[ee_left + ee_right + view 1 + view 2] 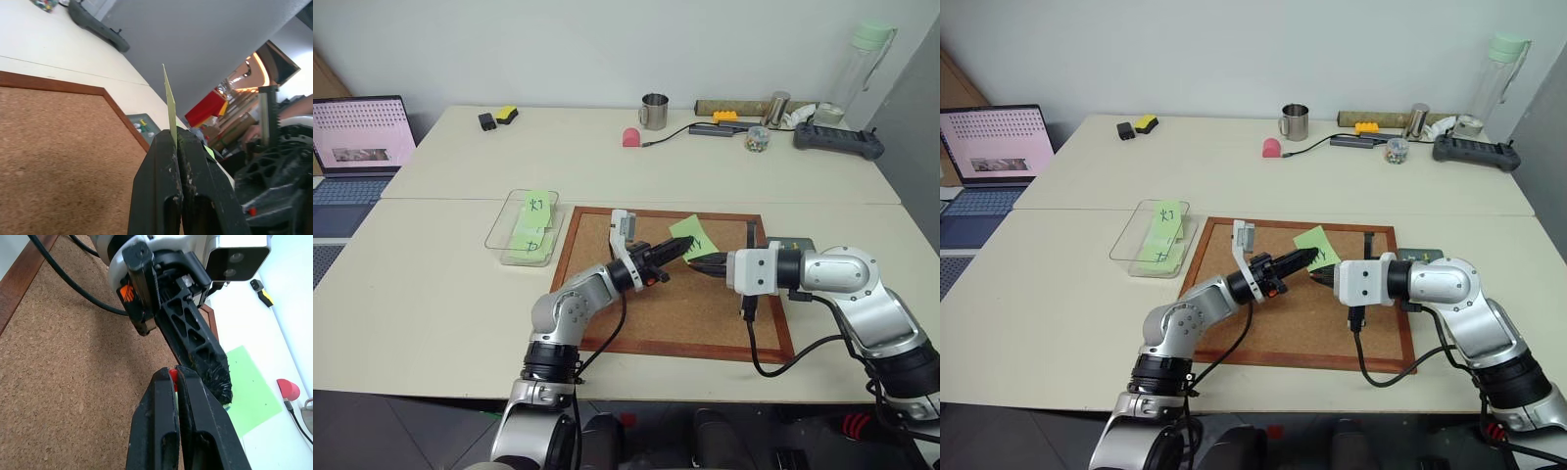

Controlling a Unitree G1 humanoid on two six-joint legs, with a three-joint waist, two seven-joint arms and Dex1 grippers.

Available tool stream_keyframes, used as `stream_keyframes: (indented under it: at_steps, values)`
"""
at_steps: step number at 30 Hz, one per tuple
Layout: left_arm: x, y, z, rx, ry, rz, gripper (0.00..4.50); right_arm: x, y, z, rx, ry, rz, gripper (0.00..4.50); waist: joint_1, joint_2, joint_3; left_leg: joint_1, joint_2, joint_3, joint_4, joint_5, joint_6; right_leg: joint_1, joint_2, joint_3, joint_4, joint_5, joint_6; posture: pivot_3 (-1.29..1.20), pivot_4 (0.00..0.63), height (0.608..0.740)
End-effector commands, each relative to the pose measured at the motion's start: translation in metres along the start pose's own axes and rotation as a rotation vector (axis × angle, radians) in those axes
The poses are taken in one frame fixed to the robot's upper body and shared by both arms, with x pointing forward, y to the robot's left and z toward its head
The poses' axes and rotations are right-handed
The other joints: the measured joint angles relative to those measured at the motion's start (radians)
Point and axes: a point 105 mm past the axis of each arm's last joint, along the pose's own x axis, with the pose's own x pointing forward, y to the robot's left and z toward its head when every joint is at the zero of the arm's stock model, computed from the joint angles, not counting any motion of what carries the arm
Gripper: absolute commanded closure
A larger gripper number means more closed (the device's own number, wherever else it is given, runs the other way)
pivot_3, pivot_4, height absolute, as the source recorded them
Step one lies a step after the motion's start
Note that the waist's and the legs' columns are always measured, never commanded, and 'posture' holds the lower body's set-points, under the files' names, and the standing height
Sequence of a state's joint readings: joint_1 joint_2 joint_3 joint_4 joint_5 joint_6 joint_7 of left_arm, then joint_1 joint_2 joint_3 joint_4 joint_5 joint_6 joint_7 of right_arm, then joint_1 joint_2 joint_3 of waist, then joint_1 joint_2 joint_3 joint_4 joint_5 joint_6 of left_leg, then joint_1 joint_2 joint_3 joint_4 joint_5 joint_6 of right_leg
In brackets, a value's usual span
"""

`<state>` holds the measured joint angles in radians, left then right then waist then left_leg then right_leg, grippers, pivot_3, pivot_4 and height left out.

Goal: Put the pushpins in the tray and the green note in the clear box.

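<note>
Reaching over the cork board (636,313), the left gripper (683,248) pinches the green note (693,233); the right gripper (697,264), meeting it, clamps what seems a red pushpin (173,378).

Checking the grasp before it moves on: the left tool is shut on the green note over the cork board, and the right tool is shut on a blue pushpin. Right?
Not quite. In the right wrist view the right tool pinches a red pushpin, not a blue one. The left tool is indeed shut on the green note over the cork board.
</note>
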<state>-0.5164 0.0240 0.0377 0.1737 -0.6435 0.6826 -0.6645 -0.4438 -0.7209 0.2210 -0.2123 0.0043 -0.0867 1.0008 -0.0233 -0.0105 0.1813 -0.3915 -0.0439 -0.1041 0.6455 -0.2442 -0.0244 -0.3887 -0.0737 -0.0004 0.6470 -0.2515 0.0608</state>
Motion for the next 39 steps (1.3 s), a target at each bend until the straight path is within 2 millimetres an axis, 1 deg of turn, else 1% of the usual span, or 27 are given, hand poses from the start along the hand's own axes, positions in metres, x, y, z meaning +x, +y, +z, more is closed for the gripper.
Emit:
stream_keyframes:
  at_steps: [1, 4, 5, 6, 7, 9, 11, 12, 14, 16, 18, 21, 24, 27, 30, 32, 35, 36, 37, 39]
  values:
    - [0.005, 0.007, 0.012, 0.066, -0.042, 0.059, 4.45, -0.006, -0.017, 0.019, -0.021, -0.073, -0.076, 4.5, 0.0, 0.0, 0.0, 0.0, 0.0, 0.0, 0.0, 0.0, 0.0, 0.0, 0.0, 0.0, 0.0, 0.0, 0.0, 0.0, 0.15, 0.74]
    - [0.005, 0.013, 0.011, 0.08, -0.049, 0.094, 4.45, -0.011, -0.028, 0.027, 0.1, -0.123, -0.15, 4.5, 0.0, 0.0, 0.0, 0.0, 0.0, 0.0, 0.0, 0.0, 0.0, 0.0, 0.0, 0.0, 0.0, 0.0, 0.0, 0.0, 0.15, 0.74]
    - [0.005, 0.014, 0.012, 0.081, -0.051, 0.098, 4.45, -0.013, -0.03, 0.027, 0.13, -0.128, -0.166, 4.5, 0.001, 0.0, 0.0, 0.0, 0.0, 0.0, 0.0, 0.0, 0.0, 0.0, 0.0, 0.0, 0.0, 0.0, 0.0, 0.0, 0.15, 0.74]
    - [0.005, 0.014, 0.012, 0.083, -0.054, 0.099, 4.45, -0.016, -0.034, 0.023, 0.178, -0.11, -0.196, 4.5, 0.002, 0.0, 0.0, 0.0, 0.0, 0.0, 0.0, 0.0, 0.0, 0.0, 0.0, 0.0, 0.0, 0.0, 0.0, 0.0, 0.15, 0.74]
    - [0.005, 0.013, 0.013, 0.086, -0.057, 0.097, 4.45, -0.021, -0.037, 0.015, 0.216, -0.075, -0.226, 4.5, 0.003, -0.001, 0.0, 0.0, 0.0, 0.0, 0.0, 0.0, 0.0, 0.0, 0.0, 0.0, 0.0, 0.0, 0.0, 0.0, 0.15, 0.74]
    - [0.005, 0.011, 0.015, 0.096, -0.064, 0.089, 4.45, -0.036, -0.044, -0.009, 0.296, 0.026, -0.306, 4.5, 0.006, -0.001, 0.0, 0.0, 0.0, 0.0, 0.0, 0.0, 0.001, 0.0, 0.0, 0.0, 0.0, 0.0, 0.0, 0.0, 0.15, 0.74]
    - [0.005, 0.008, 0.016, 0.105, -0.066, 0.081, 4.45, -0.05, -0.048, -0.03, 0.363, 0.105, -0.378, 4.5, 0.016, -0.001, 0.0, 0.0, 0.0, 0.0, 0.0, -0.001, 0.002, 0.0, 0.0, 0.0, 0.0, 0.0, 0.0, 0.0, 0.15, 0.74]
    - [0.004, 0.007, 0.016, 0.114, -0.063, 0.075, 4.45, -0.061, -0.05, -0.045, 0.41, 0.152, -0.437, 4.5, 0.021, -0.001, 0.0, -0.001, 0.0, 0.0, 0.0, -0.001, 0.002, 0.0, 0.0, 0.0, -0.001, 0.0, 0.0, 0.0, 0.15, 0.74]
    - [0.003, 0.005, 0.015, 0.13, -0.055, 0.065, 4.45, -0.078, -0.046, -0.071, 0.497, 0.24, -0.507, 4.5, 0.022, -0.001, 0.0, -0.001, 0.0, 0.0, 0.0, -0.001, 0.002, 0.0, 0.0, 0.0, -0.001, 0.0, 0.0, 0.0, 0.15, 0.74]
    - [0.003, 0.003, 0.015, 0.139, -0.053, 0.058, 4.45, -0.09, -0.035, -0.092, 0.578, 0.319, -0.544, 4.5, 0.022, -0.001, 0.0, -0.001, 0.0, 0.001, 0.0, -0.001, 0.002, 0.0, 0.0, 0.0, -0.001, 0.0, 0.0, 0.0, 0.15, 0.74]
    - [0.002, 0.0, 0.016, 0.146, -0.054, 0.052, 4.45, -0.098, -0.024, -0.109, 0.652, 0.379, -0.568, 4.5, 0.022, -0.001, 0.0, -0.001, 0.0, 0.002, 0.0, -0.001, 0.002, 0.0, 0.0, 0.0, -0.001, 0.0, 0.0, 0.0, 0.15, 0.74]
    - [0.002, -0.002, 0.018, 0.159, -0.055, 0.043, 4.45, -0.105, -0.011, -0.126, 0.741, 0.437, -0.591, 4.5, 0.02, -0.001, 0.0, 0.0, 0.0, 0.004, 0.0, -0.001, 0.003, -0.001, 0.0, 0.002, 0.0, 0.0, 0.0, 0.0, 0.15, 0.74]
    - [0.003, -0.003, 0.019, 0.171, -0.051, 0.038, 4.45, -0.108, -0.004, -0.137, 0.808, 0.47, -0.605, 4.5, 0.018, -0.001, 0.0, 0.0, 0.0, 0.006, 0.0, -0.002, 0.003, -0.001, 0.0, 0.005, 0.0, 0.0, 0.0, 0.0, 0.15, 0.74]
    - [0.003, -0.005, 0.018, 0.182, -0.045, 0.033, 4.5, -0.11, 0.001, -0.143, 0.865, 0.482, -0.609, 3.84, 0.02, -0.001, 0.0, 0.001, 0.0, 0.008, 0.0, -0.002, 0.003, -0.001, 0.0, 0.005, 0.0, 0.0, 0.0, 0.0, 0.15, 0.74]
    - [0.003, -0.006, 0.018, 0.19, -0.041, 0.028, 4.5, -0.109, 0.002, -0.143, 0.881, 0.477, -0.604, 3.04, 0.02, -0.001, 0.0, 0.001, 0.0, 0.009, 0.0, -0.002, 0.003, -0.001, 0.0, 0.005, 0.0, 0.0, 0.0, 0.0, 0.15, 0.74]
    - [0.003, -0.007, 0.018, 0.192, -0.042, 0.026, 4.5, -0.109, 0.001, -0.142, 0.884, 0.476, -0.605, 2.67, 0.019, -0.001, 0.0, 0.001, 0.0, 0.009, 0.0, -0.002, 0.003, -0.001, 0.001, 0.005, 0.0, 0.0, 0.0, 0.0, 0.15, 0.74]
    - [0.003, -0.008, 0.021, 0.203, -0.046, 0.021, 4.5, -0.111, -0.001, -0.14, 0.883, 0.47, -0.61, 2.03, 0.019, -0.001, 0.0, 0.001, 0.0, 0.009, 0.0, -0.002, 0.003, -0.001, 0.001, 0.005, 0.0, 0.0, 0.0, 0.0, 0.15, 0.74]
    - [0.002, -0.01, 0.024, 0.212, -0.051, 0.018, 4.5, -0.111, -0.004, -0.138, 0.878, 0.462, -0.61, 1.77, 0.019, -0.001, 0.0, 0.001, 0.0, 0.009, 0.0, -0.002, 0.003, -0.001, 0.001, 0.005, 0.0, 0.0, 0.0, 0.0, 0.15, 0.74]
    - [0.001, -0.011, 0.025, 0.218, -0.055, 0.016, 4.5, -0.112, -0.005, -0.136, 0.875, 0.456, -0.609, 1.63, 0.019, -0.001, 0.0, 0.001, 0.0, 0.009, 0.0, -0.002, 0.003, -0.001, 0.001, 0.005, 0.0, 0.0, 0.0, 0.0, 0.15, 0.74]
    - [-0.002, -0.015, 0.034, 0.263, -0.069, 0.02, 4.5, -0.11, -0.01, -0.128, 0.841, 0.434, -0.585, 1.13, 0.019, -0.001, 0.0, 0.001, 0.0, 0.009, 0.0, -0.002, 0.003, -0.001, 0.001, 0.005, 0.0, 0.0, 0.0, 0.0, 0.15, 0.74]
